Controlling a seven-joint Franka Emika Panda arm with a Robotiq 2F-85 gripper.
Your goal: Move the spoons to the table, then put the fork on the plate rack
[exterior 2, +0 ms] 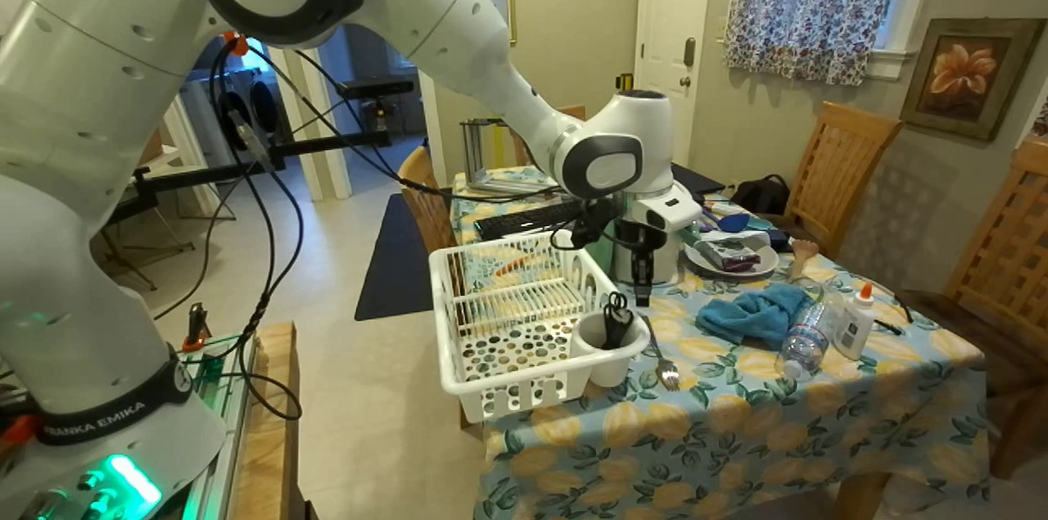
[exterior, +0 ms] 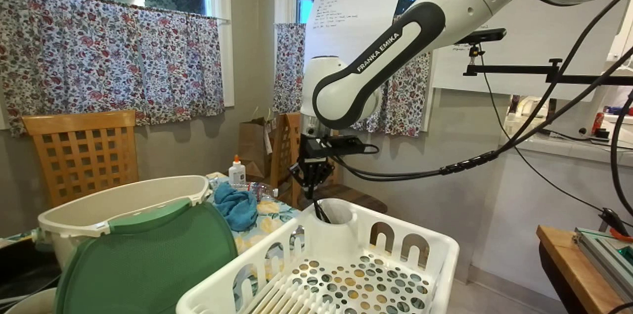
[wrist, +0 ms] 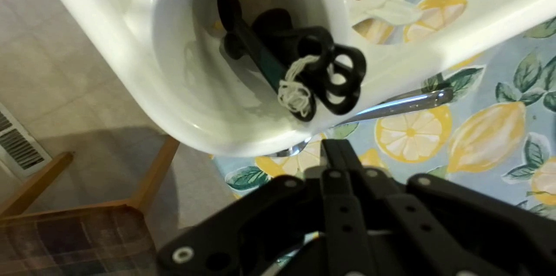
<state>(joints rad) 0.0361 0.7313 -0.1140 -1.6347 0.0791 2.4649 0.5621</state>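
Note:
The white plate rack (exterior: 445, 254) stands at the table's edge and shows in both exterior views (exterior 2: 446, 340). Its round utensil cup (wrist: 204, 111) holds several black spoons (wrist: 263, 56), with white string and ring-shaped handle ends leaning on the rim. They also show in an exterior view (exterior 2: 616, 319). A metal fork (exterior 2: 667, 373) lies on the lemon-patterned table (exterior 2: 720, 422) beside the cup. In the wrist view its handle (wrist: 406, 104) shows, partly hidden by the rim. My gripper (wrist: 340, 145) is shut with nothing seen between its fingertips, above and just outside the cup (exterior 2: 643, 299).
A cream tub (exterior: 123, 200) with a green cover (exterior: 153, 264) stands beside the rack. A blue cloth (exterior 2: 753, 315), a clear bottle (exterior 2: 806, 340) and a glue bottle (exterior 2: 856, 323) lie or stand farther along the table. A loaded white plate (exterior 2: 765, 264) is behind them.

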